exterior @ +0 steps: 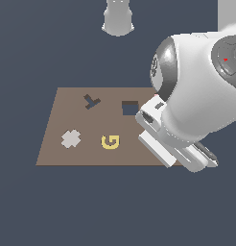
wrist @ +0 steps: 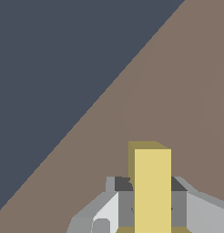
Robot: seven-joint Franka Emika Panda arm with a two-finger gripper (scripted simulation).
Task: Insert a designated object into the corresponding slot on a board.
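The wrist view shows a yellow block (wrist: 152,182), the designated object, standing between my gripper's (wrist: 150,202) two grey fingers (wrist: 120,205), which are shut on it. Only a straight bar of the block shows there. The brown board (wrist: 186,91) lies under it, near the board's edge. In the exterior view my arm's hand (exterior: 163,139) hangs over the board's (exterior: 57,120) right part and hides both the fingers and the block. The slot (exterior: 91,101), a small dark tilted T cutout, lies at the board's far left-centre, well away from the hand.
A dark square cutout (exterior: 130,108) sits just beside the hand. A yellow G block (exterior: 110,141) and a whitish cross piece (exterior: 71,139) rest in the board's near row. The robot's base (exterior: 118,19) stands beyond the board.
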